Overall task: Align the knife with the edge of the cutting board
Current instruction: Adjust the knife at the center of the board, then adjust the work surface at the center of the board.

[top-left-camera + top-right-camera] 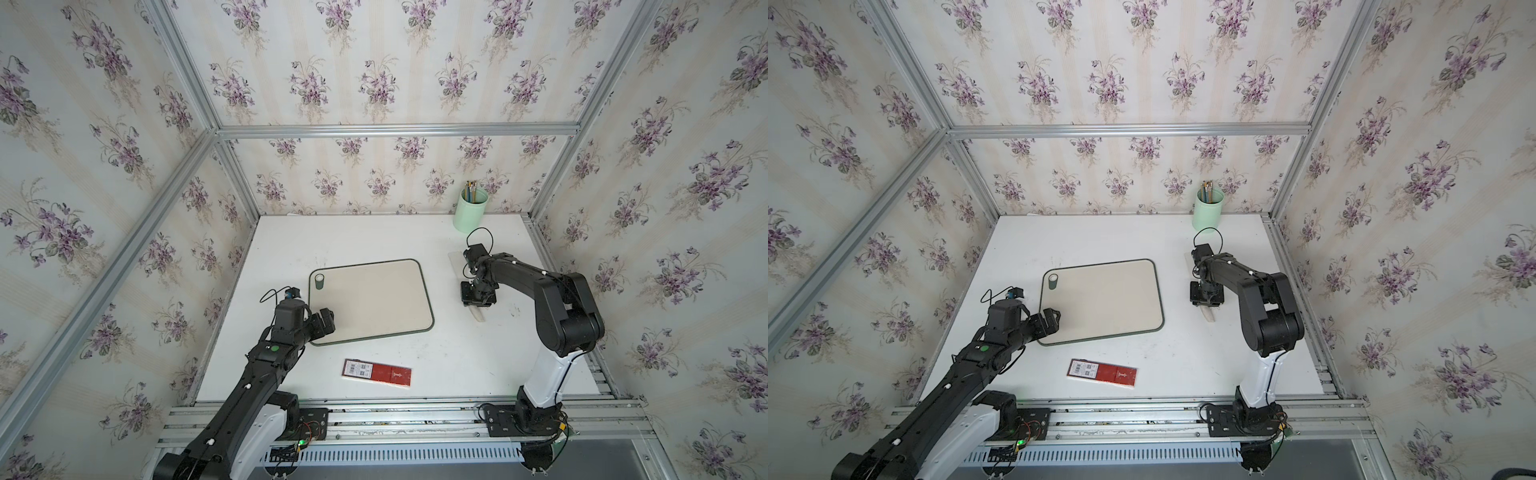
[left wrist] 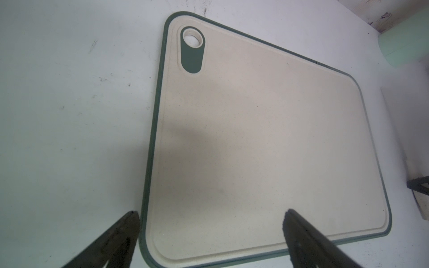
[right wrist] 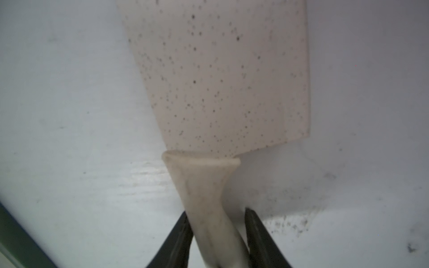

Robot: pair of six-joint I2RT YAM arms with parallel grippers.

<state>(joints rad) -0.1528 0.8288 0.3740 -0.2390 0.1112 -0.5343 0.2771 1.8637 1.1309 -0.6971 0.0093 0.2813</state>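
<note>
Narrow right fingers [image 3: 181, 236] are closing on the knife [image 3: 220, 76] by the handle; it lies on the table [image 1: 374, 237] right of the cutting board [image 1: 370, 297], well apart, slightly skewed. Wide left fingers [image 2: 111, 241] hover over the board's near corner. Drag low, rotate parallel to the rim, don't nudge the board.

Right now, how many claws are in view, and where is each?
2. The left claw hovers open over the cutting board's near left corner; the right claw is closing on the knife's handle, right of the board. None seems hidden.
</note>
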